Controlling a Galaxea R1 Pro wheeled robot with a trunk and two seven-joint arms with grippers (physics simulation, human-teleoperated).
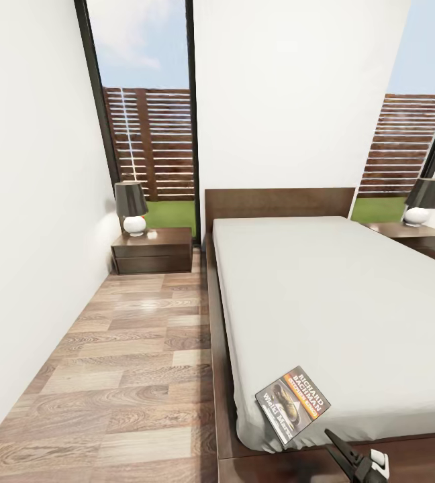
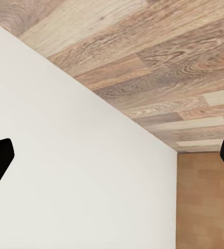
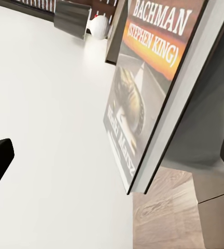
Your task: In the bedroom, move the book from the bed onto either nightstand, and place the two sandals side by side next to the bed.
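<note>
Right gripper (image 1: pixel 362 463) and far nightstand (image 1: pixel 415 238), only the gripper cropped by the frame edge.

Head view: taken from high at foot of bed (image 1: pixel 325 295), aimed forward and down along mattress toward headboard and windows. Right wrist view: held very close over mattress, book (image 3: pixel 153 78) seen at near range; book (image 1: pixel 293 404) and lamp (image 3: pixel 99 26) shared with head view. Left wrist view: pointed at floor (image 2: pixel 158 67) beside white wall (image 2: pixel 75 176).

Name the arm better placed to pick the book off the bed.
Right. Its open claw sits just short of the book at the mattress's near corner, the cover looming before its wrist camera. The left claw, also open, faces only floor and a white surface.
</note>
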